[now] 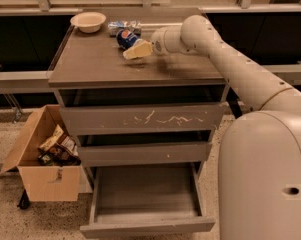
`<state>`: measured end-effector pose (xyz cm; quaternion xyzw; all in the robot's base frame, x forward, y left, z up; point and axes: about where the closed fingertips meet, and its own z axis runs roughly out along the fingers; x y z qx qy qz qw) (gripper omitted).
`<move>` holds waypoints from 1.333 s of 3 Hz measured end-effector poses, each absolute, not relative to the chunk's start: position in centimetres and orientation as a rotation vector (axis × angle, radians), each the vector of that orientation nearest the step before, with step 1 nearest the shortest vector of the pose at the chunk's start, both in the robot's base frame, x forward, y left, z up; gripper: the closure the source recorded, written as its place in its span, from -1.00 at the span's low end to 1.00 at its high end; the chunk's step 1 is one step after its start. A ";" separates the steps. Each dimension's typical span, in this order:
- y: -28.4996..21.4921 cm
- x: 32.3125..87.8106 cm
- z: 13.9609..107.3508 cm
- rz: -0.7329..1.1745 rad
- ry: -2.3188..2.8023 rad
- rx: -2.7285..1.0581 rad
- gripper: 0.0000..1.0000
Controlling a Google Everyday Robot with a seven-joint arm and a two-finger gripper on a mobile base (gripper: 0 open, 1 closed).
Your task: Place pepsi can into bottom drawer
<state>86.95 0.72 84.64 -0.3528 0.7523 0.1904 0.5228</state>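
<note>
The pepsi can (125, 37), dark blue with a round logo, lies tilted at the back of the cabinet top (95, 59). My gripper (136, 50) reaches in from the right and sits right at the can's near side, low over the top; whether it touches the can I cannot tell. The bottom drawer (147, 227) is pulled out, and nothing shows on its floor. The scratched top drawer (140, 119) and the middle drawer (145, 153) stand slightly out.
A cream bowl (88, 21) sits at the back left of the top. A silvery packet (121, 25) lies behind the can. An open cardboard box (40, 156) with packets stands on the floor at the left. My arm reaches in from the right front of the cabinet.
</note>
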 end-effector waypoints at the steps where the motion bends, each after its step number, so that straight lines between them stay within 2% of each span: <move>1: 1.4 87.5 84.3 0.475 1.810 -0.843 -1.00; 2: 1.9 87.7 84.2 0.486 1.808 -0.844 -0.67; 3: 3.0 87.5 84.3 0.513 1.797 -0.860 -0.20; 4: 4.0 86.1 85.0 0.577 1.756 -0.885 0.41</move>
